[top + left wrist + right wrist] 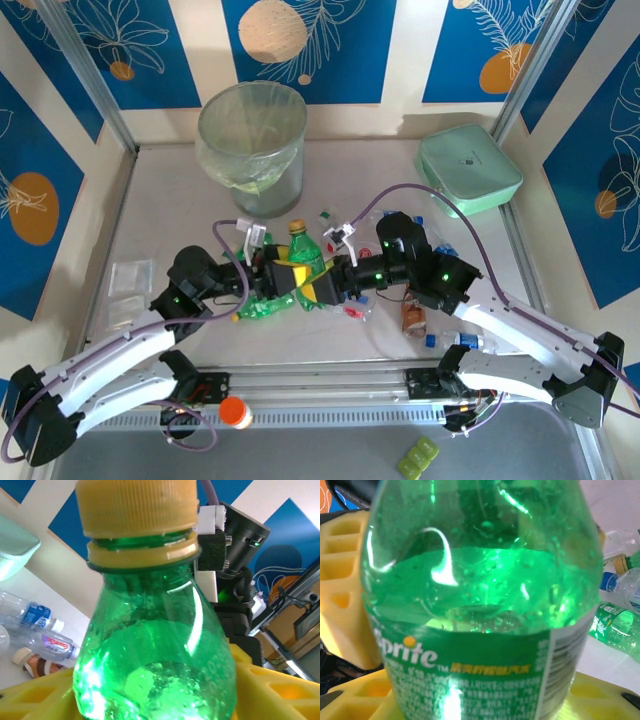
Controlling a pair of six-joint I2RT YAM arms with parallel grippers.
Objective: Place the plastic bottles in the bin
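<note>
At the table's middle the right gripper (322,285) is clamping the upright green bottle (303,256) from 3 o'clock, the left gripper (283,272) is flanking it from 9 o'clock, its grip impossible to tell, and the bin (205,125) is standing well apart at 11 o'clock.

Both our arms bend inward, grippers facing each other. Our right gripper (319,286) clamps the green bottle (305,256); our left gripper (287,276) flanks it with both fingers.

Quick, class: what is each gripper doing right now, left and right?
Left gripper: around the green Sprite bottle; whether it grips cannot be told.
Right gripper: closed, holding the same bottle.
</note>
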